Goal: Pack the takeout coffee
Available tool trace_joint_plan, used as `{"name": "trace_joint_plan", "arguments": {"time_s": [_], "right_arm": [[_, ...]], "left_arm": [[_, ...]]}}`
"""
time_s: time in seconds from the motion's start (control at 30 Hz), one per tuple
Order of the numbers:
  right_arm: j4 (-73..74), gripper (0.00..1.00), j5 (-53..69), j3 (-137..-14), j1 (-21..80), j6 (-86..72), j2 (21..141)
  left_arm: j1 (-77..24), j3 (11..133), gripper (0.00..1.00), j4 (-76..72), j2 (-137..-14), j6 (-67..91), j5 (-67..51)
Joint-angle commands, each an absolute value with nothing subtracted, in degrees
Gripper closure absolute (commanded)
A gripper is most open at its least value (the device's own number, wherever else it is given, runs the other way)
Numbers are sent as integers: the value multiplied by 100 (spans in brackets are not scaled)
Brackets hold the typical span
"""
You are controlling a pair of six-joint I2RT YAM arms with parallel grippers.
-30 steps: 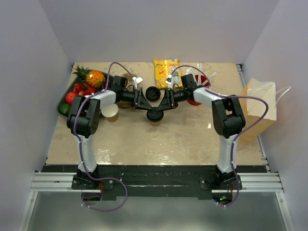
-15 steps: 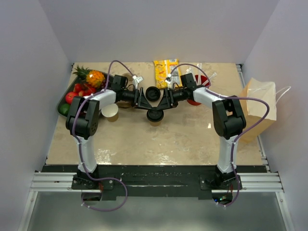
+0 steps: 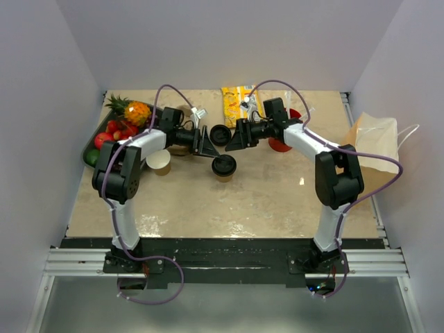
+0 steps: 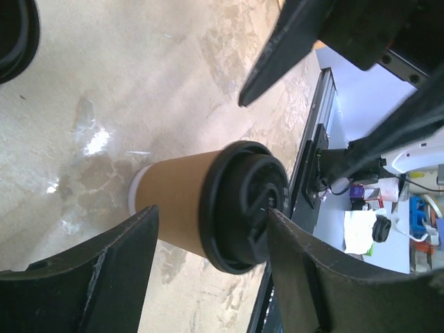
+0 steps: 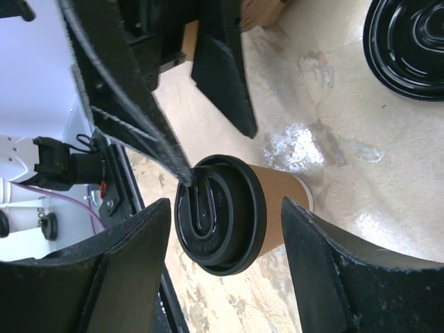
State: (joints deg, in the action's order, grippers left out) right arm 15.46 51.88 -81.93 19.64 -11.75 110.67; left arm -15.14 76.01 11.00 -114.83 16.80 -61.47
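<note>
The takeout coffee [image 3: 223,166], a brown paper cup with a black lid, stands upright on the table's middle. It also shows in the left wrist view [image 4: 187,205] and in the right wrist view [image 5: 229,215]. My left gripper [image 3: 208,147] is open just behind and left of it; in its wrist view [image 4: 211,215] one fingertip [image 4: 277,215] touches the lid's top. My right gripper [image 3: 234,137] is open behind the cup, lifted off it, with the cup seen between its open jaws [image 5: 225,205].
A loose black lid [image 3: 220,134] lies behind the cup. A lidless paper cup [image 3: 159,161] stands to the left. A fruit tray [image 3: 95,143] is at far left, a yellow packet [image 3: 239,104] at the back, a brown paper bag [image 3: 374,156] at right.
My right gripper has pulled back and up from the cup's lid toward the back right. My left gripper has stayed by the cup. The cup has not moved.
</note>
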Motion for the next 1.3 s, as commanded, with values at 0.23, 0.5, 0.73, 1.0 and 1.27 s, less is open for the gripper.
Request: {"name": "trace_joint_plan", "arguments": {"time_s": [0.23, 0.5, 0.73, 1.0, 1.27], "right_arm": [[2153, 37, 4210, -8016, 1881, -782, 10705], [2312, 39, 4017, -7778, 1890, -615, 10600], [2320, 40, 4060, -7743, 1898, -598, 10635], [2399, 41, 4069, -7734, 1898, -562, 10652], [2408, 41, 4025, -7664, 1986, -510, 10722]], "left_arm": [[-1231, 6979, 33, 1177, -10503, 1450, -6170], [-1239, 6917, 39, 1344, -10643, 1521, -5537], [-1292, 6935, 40, 1327, -10811, 1564, -5608], [-1467, 6978, 40, 1310, -10968, 1556, -5599], [-1573, 6961, 42, 1485, -11144, 1485, -5221]]}}
